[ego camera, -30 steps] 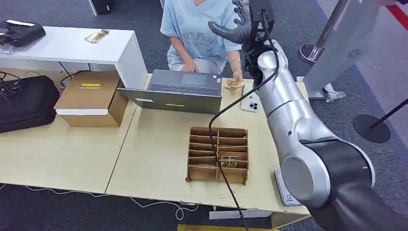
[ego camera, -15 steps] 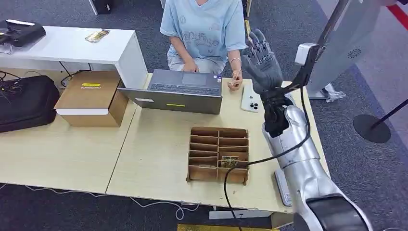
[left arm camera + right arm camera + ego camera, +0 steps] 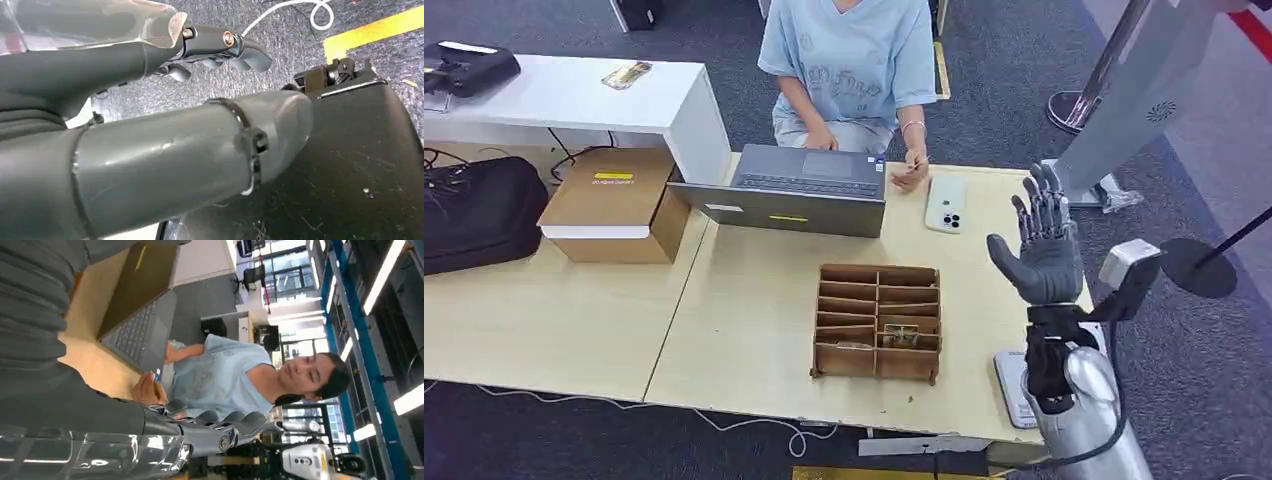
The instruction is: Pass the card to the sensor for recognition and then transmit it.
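Right hand [image 3: 1044, 255] raised over worktop's [image 3: 744, 330] right edge, fingers spread, nothing held. Card [image 3: 901, 335] left standing in slot of wooden organiser [image 3: 877, 322] near front edge, ready for pickup. Left hand [image 3: 215, 50] hung low, fingers curled, nothing gripped. Person [image 3: 849, 60] seated at far edge, presumably as recipient.

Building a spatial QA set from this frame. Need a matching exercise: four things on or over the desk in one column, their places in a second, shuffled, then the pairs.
Things:
1. white phone
2. card
3. laptop
4. right hand

Places:
A. standing in a slot of the wooden organizer
B. raised with fingers spread over the table's right end
C. flat on the table beside the person's hand
D. open in front of the person

Pairs: 1-C, 2-A, 3-D, 4-B
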Action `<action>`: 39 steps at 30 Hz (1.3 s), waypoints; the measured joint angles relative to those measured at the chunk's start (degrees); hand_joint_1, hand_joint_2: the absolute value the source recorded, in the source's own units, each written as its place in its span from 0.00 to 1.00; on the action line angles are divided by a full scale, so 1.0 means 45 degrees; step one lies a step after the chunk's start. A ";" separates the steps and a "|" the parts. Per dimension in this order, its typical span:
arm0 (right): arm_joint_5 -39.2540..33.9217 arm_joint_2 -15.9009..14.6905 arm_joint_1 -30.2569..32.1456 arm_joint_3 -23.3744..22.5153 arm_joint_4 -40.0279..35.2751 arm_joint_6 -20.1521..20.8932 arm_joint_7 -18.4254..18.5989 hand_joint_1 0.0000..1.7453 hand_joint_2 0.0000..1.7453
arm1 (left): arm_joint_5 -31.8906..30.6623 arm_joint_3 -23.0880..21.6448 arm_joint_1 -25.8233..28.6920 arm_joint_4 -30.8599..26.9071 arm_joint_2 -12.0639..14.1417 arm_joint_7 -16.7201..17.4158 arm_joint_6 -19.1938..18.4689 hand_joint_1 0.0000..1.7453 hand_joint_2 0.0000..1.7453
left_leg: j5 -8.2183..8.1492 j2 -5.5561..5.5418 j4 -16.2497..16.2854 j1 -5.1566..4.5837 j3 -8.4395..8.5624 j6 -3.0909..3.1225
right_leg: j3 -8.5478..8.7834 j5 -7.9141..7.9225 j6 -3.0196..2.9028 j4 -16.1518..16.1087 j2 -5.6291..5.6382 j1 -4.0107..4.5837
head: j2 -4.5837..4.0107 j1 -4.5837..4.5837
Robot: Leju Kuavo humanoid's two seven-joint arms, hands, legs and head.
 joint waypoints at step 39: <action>1.5136 0.0816 0.4679 0.0540 -0.3010 -0.5138 0.2324 0.00 1.00 | -0.0588 -0.0010 -0.0024 0.0000 -0.0053 0.0044 -0.0505 0.00 0.00 | -0.0007 0.0013 -0.0003 -0.0001 0.0006 0.0002 | 0.0004 -0.0001 -0.0001 0.0001 0.0011 -0.0002 | 0.0000 -0.0005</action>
